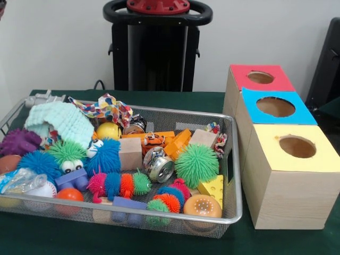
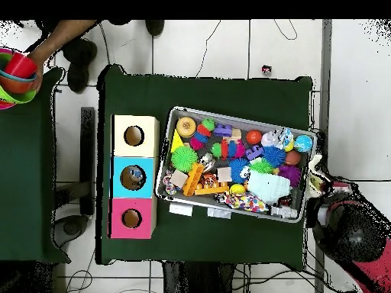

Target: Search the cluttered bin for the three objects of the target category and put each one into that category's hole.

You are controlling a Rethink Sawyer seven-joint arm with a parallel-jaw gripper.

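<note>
The wire-mesh bin (image 1: 234, 175) is sitting on the green bench (image 1: 159, 241), filling most of its middle and piled with toys: a green spiky ball (image 1: 196, 164), a yellow cheese wedge (image 1: 211, 187), a wooden block (image 1: 130, 153). Just beside it, three wooden boxes are lining one bench edge, lids red (image 1: 260, 77), blue (image 1: 275, 107) and yellow (image 1: 296, 147). The hand is raised beside the bin, but I cannot tell its state.

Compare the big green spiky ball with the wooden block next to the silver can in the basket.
The green spiky ball is round, bright green and bristled all over; the wooden block is boxy, pale tan and smooth-faced. The ball looks somewhat bigger. Both lie loose in the bin, flanking the silver can.
</note>
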